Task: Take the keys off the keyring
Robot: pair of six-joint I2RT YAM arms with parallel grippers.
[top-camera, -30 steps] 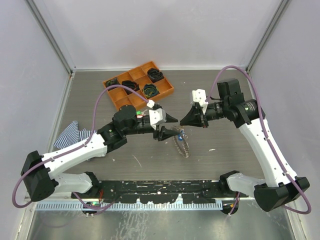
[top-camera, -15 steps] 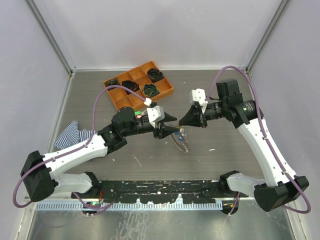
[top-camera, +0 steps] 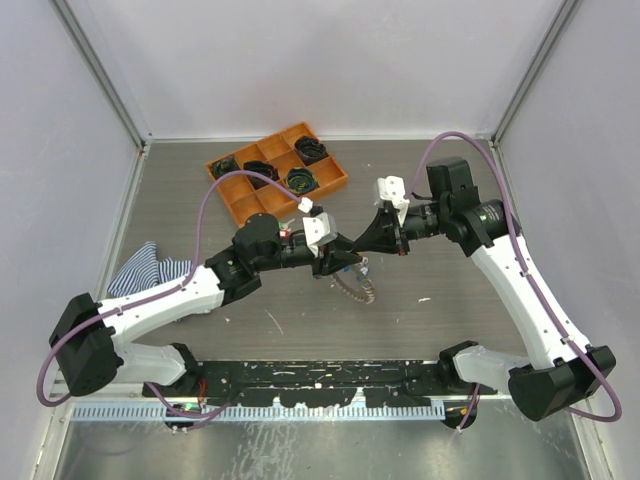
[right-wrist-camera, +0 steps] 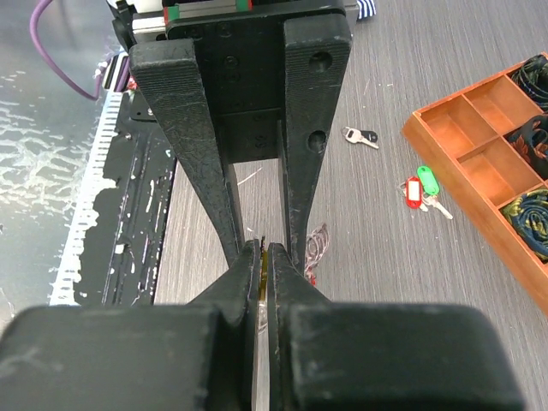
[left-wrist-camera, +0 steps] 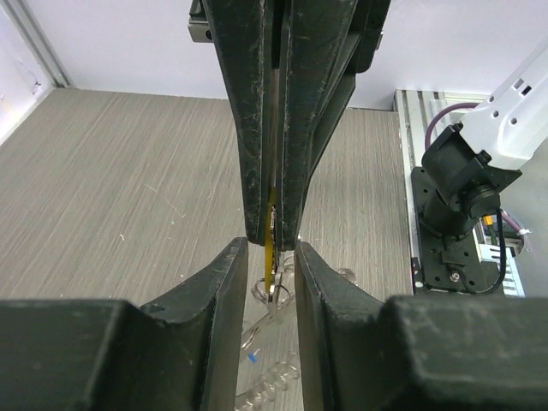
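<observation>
The grey wood-grain tabletop [top-camera: 419, 176] carries everything. The left arm [top-camera: 170, 300] and the right arm [top-camera: 525, 290] reach in from their own sides and meet tip to tip over its middle. Toward the back stands an orange tray [top-camera: 240, 203], some of its compartments holding black coiled bundles [top-camera: 300, 180]. A striped cloth [top-camera: 140, 270] lies beside the left arm.

The left pincer [left-wrist-camera: 271, 250] stands partly open, a narrow gap between its fingers. They flank the tips of the other pincer without clamping anything that I can see. The right pincer [right-wrist-camera: 263, 257] is pressed closed on a thin yellow tag [left-wrist-camera: 271, 244], seen edge-on.

The keyring [top-camera: 360, 287] trails down and to the right from where the two pincers meet. Whether it touches the tabletop I cannot tell.

Loose keys lie on the tabletop near the tray: one with a black head [right-wrist-camera: 361, 136], and a pair with a red tag [right-wrist-camera: 413, 192] and a green tag [right-wrist-camera: 426, 180], touching each other.
</observation>
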